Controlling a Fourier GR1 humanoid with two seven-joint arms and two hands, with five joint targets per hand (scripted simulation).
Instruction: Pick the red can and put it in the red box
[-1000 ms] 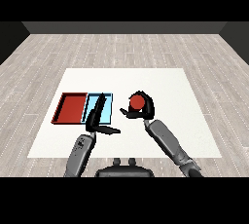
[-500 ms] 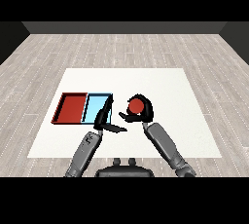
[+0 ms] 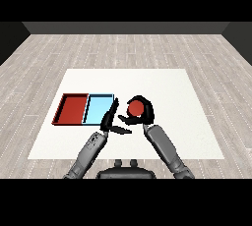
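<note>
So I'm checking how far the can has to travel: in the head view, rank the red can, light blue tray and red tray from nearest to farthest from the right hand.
1. Red can: inside the right hand, fingers curled round it.
2. Light blue tray: to the hand's left, past the left hand.
3. Red tray: farthest left, beside the blue one.

Single head view only, no second view to overlap with. Camera sits high at the near edge of the white desk [image 3: 162, 80], looking down and forward across it toward the far side. Whole desk fits in frame, with wood-plank floor [image 3: 123, 48] around it and a dark wall beyond at the far end. Both forearms enter from the lower corners, left hand [image 3: 109, 121] at view left, right hand [image 3: 142, 114] at view right, not mirrored. Medium distance, trays read small.
</note>
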